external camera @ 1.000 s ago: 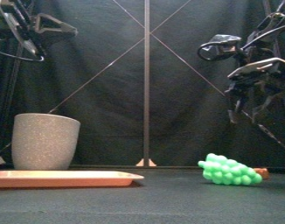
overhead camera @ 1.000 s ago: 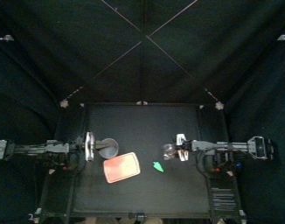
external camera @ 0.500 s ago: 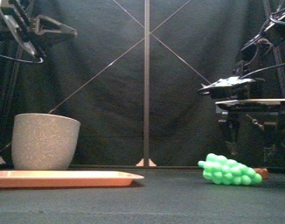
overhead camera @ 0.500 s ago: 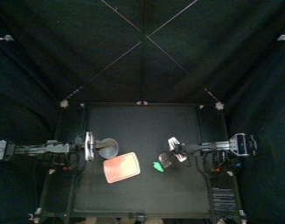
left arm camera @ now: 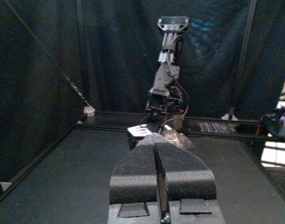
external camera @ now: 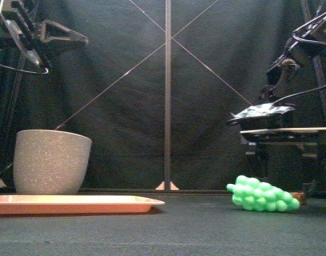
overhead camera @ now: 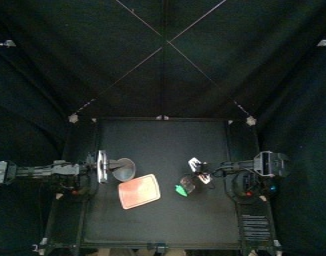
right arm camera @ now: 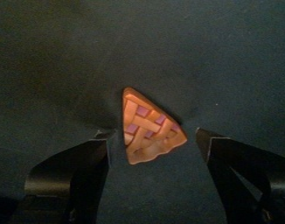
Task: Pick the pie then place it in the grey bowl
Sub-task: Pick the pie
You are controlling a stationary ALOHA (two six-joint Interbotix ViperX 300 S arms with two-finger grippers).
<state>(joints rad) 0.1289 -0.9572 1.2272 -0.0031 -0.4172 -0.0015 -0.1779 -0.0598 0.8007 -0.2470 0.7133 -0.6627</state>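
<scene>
Right gripper (overhead camera: pixel 195 172), top view: over the right half of the table (overhead camera: pixel 166 225), about mid-depth, pointing down. From up here the claw hides whatever's right under it.
Neighbours, top view: green grapes (overhead camera: pixel 183 188) are just left of the claw and a touch nearer. The pink tray (overhead camera: pixel 136 190) is further left, and the grey speckled cup (overhead camera: pixel 126 168) is just behind the tray, over on the left side.
Left gripper (overhead camera: pixel 102 168), top view: parked at the left edge right beside the cup, well apart from the right claw.
Front view: only a sliver of the pie slice (external camera: pixel 298 197) peeks out, flat on the table, behind the right end of the grapes. The right arm hangs above that spot.
Left wrist view: left jaws pressed together, nothing in them.
Right wrist view: jaws spread wide with nothing gripped. The pie slice lies flat straight below, between them, touching neither.
Long axis: the wedge runs tip-to-crust roughly along the gap between the jaws, a bit skewed, so they'd close on its two long sides.
Nearer arm: the right one, by a lot.
My guess at the move: straight down, squeeze, then carry it left to the cup. The grapes aren't crowding the slice.
</scene>
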